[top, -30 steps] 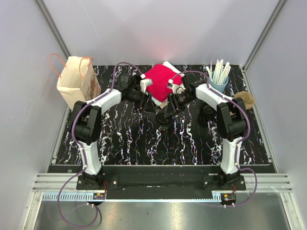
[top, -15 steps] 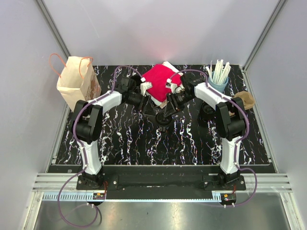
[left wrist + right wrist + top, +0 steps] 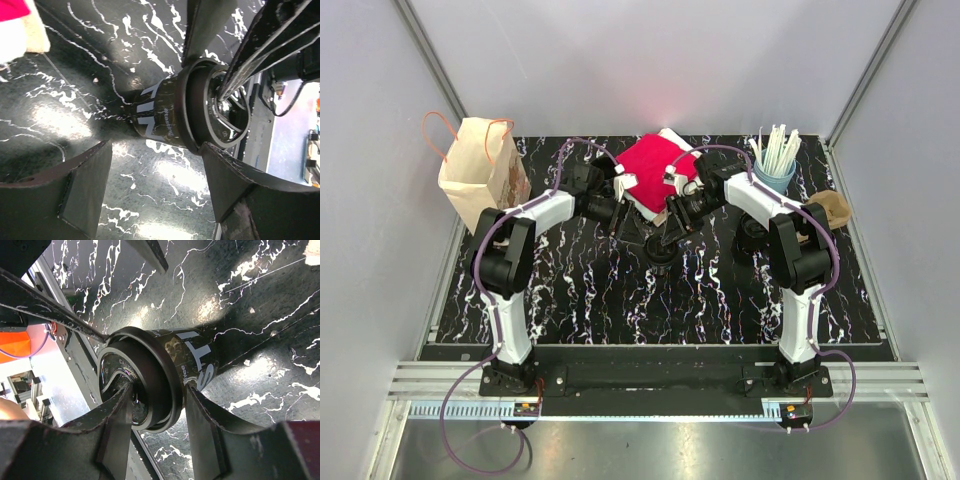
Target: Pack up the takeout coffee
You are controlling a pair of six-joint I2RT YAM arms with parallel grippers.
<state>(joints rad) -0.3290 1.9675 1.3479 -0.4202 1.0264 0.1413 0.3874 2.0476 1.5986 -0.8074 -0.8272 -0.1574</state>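
A paper bag [image 3: 480,175] stands at the far left corner of the table [image 3: 580,290]. Nearer the middle, the left gripper [image 3: 156,150] has its fingers spread apart and holds nothing. Just ahead of them, mid-table, sits the black lidded cup [image 3: 195,360], in front of a red cloth [image 3: 655,170]. The right gripper [image 3: 159,392] is clamped on the cup's rim, with one finger over the lid and the other against the wall. Farther right stands a blue pot of straws [image 3: 775,165].
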